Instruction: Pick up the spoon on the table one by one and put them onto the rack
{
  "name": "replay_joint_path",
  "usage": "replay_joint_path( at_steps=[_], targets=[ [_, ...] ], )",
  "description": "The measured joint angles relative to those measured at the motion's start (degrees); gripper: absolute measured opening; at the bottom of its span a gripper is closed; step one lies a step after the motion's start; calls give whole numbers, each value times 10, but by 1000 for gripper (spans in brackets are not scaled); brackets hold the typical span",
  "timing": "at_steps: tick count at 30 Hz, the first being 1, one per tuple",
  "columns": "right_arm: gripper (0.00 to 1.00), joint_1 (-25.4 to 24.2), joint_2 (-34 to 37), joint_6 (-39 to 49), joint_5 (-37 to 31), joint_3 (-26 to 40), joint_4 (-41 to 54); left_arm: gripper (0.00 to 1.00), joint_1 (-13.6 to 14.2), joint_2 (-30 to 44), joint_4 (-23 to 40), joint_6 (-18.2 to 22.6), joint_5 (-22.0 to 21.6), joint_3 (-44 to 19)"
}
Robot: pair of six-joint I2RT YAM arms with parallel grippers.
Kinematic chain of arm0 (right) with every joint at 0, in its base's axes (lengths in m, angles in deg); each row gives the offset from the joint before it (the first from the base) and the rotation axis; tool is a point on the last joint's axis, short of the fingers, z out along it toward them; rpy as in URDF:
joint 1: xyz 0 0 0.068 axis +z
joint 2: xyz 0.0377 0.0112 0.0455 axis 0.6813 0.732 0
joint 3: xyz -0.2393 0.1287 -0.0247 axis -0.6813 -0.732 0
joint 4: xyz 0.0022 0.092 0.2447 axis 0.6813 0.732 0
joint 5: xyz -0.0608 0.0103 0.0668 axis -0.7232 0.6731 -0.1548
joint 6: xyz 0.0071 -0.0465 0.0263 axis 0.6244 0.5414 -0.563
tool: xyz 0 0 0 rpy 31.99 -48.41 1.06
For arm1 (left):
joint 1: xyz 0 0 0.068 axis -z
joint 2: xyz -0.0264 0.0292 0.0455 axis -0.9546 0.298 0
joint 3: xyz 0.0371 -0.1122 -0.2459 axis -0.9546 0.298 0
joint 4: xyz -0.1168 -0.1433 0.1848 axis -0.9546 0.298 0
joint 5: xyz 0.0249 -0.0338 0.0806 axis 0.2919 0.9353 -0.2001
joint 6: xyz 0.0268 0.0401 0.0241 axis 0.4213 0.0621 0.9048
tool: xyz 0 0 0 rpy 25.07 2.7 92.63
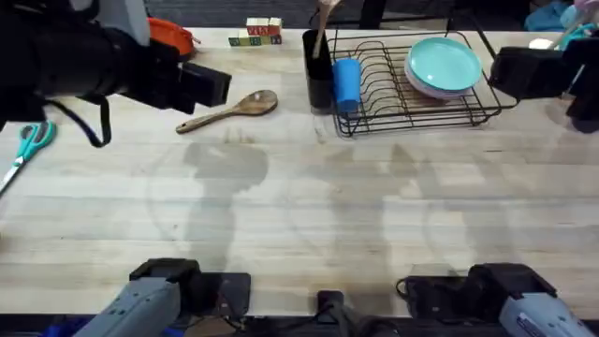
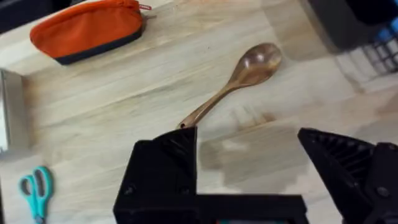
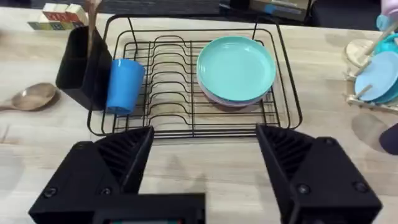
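With one wooden spoon lying on the desk left of the rack, the left gripper, jaws wide and empty, needed lowering over its handle.

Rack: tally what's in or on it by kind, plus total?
In or on the rack:
Plates: 2, a teal one on a pinkish one
Blue cup: 1
Black utensil cup: 1
Wooden utensil handle standing in the utensil cup: 1
Total: 5
The spoon lies on the table, not counted.
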Motion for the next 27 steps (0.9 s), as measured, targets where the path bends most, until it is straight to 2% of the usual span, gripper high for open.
replay_joint_path(
  at_steps=[4,8,14,19,22,27],
  targets=[
    [997,0,0,0,0,0,0,992,0,38,15,51,0,-7],
    [997,0,0,0,0,0,0,991,0,99,44,95,0,-39],
    [997,0,0,0,0,0,0,991,0,182,44,141,0,-92],
    [997,0,0,0,0,0,0,993,0,218,43,213,-1,-101],
    [996,0,0,0,0,0,0,994,0,230,29,258,-4,-101],
    [996,0,0,0,0,0,1,993,0,232,-24,301,-10,-101]
  ],
)
